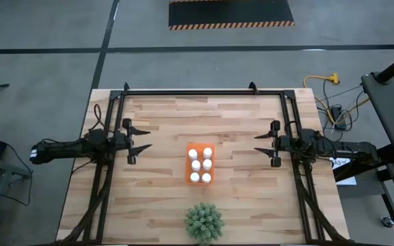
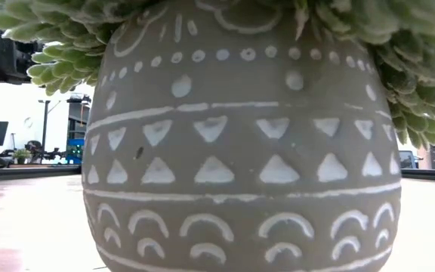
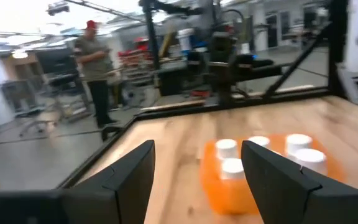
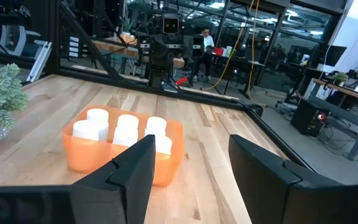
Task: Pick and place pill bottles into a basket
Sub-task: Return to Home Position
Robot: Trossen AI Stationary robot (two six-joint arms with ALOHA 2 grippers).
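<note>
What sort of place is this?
Probably a robotics lab or workshop: a wooden table with the left arm and right arm at its sides, concrete floor, and workbenches with a person beyond.

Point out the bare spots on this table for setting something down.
Bare wood: between left gripper and basket; between basket and right gripper; the far strip behind the basket. Crowded: the basket itself, full of pill bottles, and the plant close in front.

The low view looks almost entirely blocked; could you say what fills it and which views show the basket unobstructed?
Low view: the plant pot fills the frame, hiding the basket. High view: evenly lit, basket and pill bottles fully shown. Wrist views: left gripper and right gripper partly cover it.
</note>
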